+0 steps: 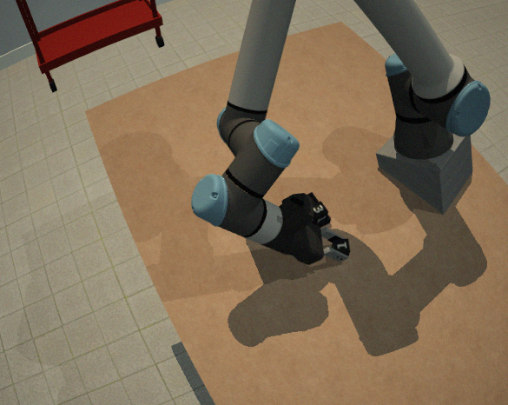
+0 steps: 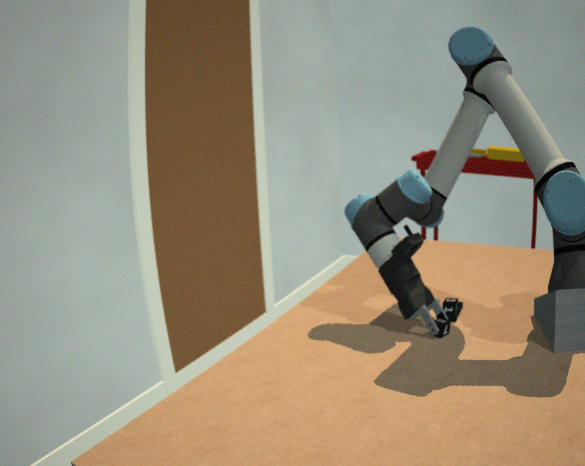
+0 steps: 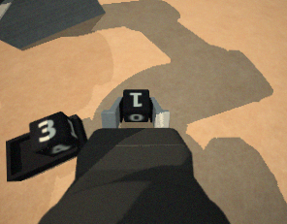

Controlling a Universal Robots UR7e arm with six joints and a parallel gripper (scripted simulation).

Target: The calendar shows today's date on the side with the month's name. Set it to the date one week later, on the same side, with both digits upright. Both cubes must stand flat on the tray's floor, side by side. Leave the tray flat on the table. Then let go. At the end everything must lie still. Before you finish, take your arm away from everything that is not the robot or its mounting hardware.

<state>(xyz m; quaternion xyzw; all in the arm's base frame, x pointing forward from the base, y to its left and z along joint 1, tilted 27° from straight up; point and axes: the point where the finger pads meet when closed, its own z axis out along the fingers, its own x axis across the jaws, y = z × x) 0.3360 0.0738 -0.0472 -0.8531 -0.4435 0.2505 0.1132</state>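
My gripper [image 1: 335,246] [image 2: 438,322] [image 3: 136,105] is tilted and shut on a black cube [image 1: 342,245] [image 2: 442,328] [image 3: 136,99]. In the wrist view the cube shows a white 1, upside down, and a 0 on the face nearer the gripper. I cannot tell whether it touches the table. The other black cube [image 1: 318,209] [image 2: 451,304] [image 3: 48,131] sits in the black tray [image 3: 10,161], left of the gripper in the wrist view, with a 3 on top and a partly seen character on its side. The gripper hides much of the tray in the top view.
The grey robot base [image 1: 454,182] [image 2: 573,320] [image 3: 52,20] stands on the tan table top [image 1: 441,348] [image 2: 282,400] [image 3: 256,23]. The arm's shadow covers the area around the gripper. A red cart [image 1: 99,36] [image 2: 498,167] stands beyond the table.
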